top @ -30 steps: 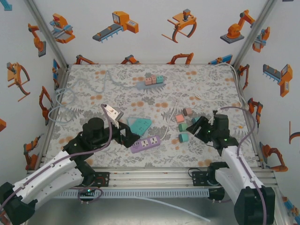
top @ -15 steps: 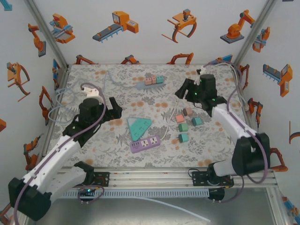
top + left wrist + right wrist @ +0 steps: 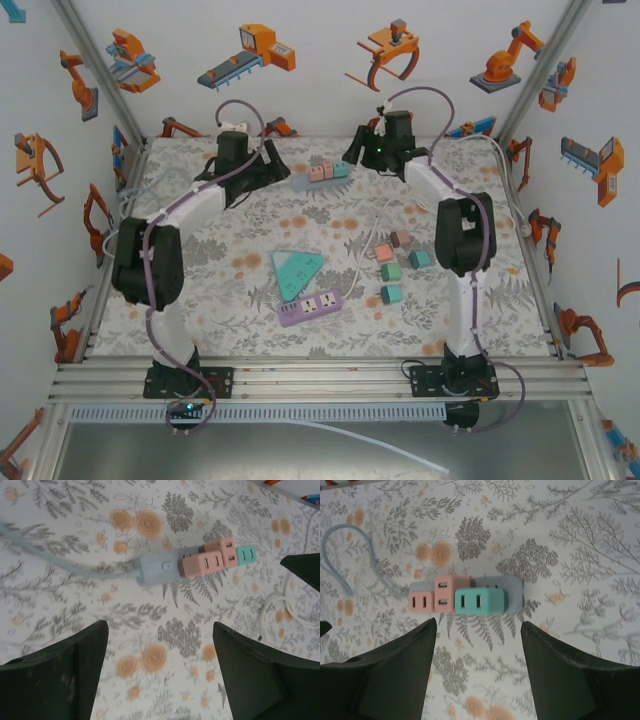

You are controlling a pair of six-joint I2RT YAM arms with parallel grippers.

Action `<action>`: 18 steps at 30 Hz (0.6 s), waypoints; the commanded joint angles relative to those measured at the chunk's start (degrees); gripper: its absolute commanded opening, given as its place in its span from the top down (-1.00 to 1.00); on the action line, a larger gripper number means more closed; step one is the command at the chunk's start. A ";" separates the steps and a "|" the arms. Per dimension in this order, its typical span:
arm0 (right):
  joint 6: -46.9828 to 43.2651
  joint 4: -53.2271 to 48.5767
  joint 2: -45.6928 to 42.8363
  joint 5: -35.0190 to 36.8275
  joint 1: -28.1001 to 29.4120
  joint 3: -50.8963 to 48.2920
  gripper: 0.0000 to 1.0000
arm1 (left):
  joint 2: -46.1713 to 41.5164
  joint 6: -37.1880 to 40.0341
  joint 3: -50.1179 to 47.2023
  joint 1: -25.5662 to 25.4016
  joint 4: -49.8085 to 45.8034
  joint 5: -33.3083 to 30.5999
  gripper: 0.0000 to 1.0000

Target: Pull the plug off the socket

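A grey socket strip lies at the far back of the table with three plugs in a row on it: two pink and one teal. In the left wrist view the grey socket sits ahead with a pink plug, a second pink one and the teal one. My left gripper hovers open just short of it, nothing between its fingers. In the right wrist view the teal plug faces my open right gripper, which hangs empty above the cloth near the socket.
The socket's pale blue cable trails off to the left. A purple power strip, a teal wedge, several small pink and teal blocks and a white cable lie mid-table. Walls close in behind the socket.
Both arms have swung from the table's front out to the far back, ending on either side of the grey socket strip. The left jaws have narrowed somewhat.
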 commanded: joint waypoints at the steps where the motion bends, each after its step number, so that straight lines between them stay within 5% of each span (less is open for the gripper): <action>1: 1.48 -1.22 5.70 -3.46 -0.21 9.06 -0.26 | 6.71 -1.16 6.95 0.84 0.79 4.31 -0.46; 8: 5.68 -1.50 16.48 -6.78 -0.28 20.97 -0.25 | 20.06 2.36 20.31 2.24 -3.67 8.41 -0.26; 18: 8.60 -0.47 18.33 -10.39 -0.15 18.31 -0.17 | 30.27 2.01 29.16 2.59 -7.39 19.63 -0.01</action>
